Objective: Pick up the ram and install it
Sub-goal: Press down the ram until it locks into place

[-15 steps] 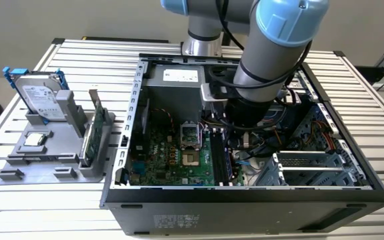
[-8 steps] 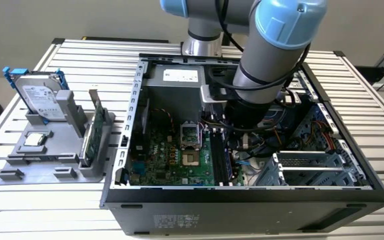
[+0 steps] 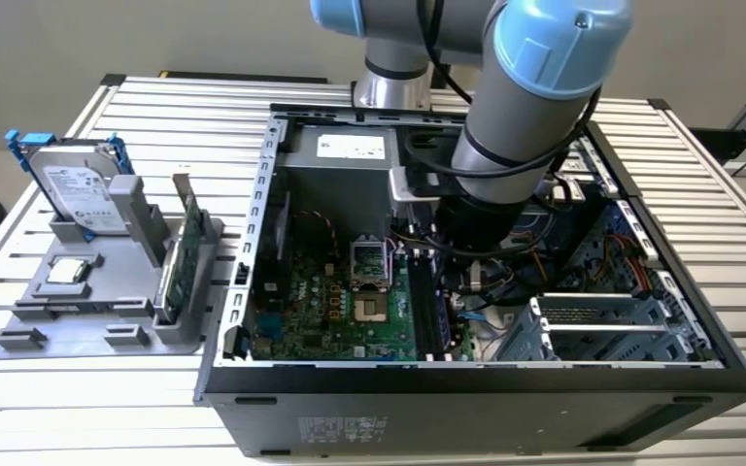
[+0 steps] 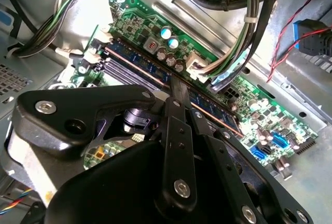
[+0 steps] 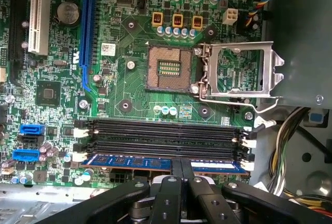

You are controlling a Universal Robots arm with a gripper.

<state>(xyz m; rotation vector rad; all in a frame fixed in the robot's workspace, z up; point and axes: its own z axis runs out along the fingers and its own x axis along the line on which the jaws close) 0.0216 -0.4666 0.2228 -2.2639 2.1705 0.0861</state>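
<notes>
The exterior view is looking down from high and fairly far back at the open black computer case lying on the slatted white table, with the arm entering from twelve o'clock. Both wrist views are sitting close inside that case, looking past the black gripper at the green motherboard, sharing the long blue ram stick seated among the black memory slots.

Open computer case on a slatted table, motherboard inside with an open CPU socket and 3 black slots. To the exterior view's left, a grey holder carries an upright hard drive, a green card and a chip.
</notes>
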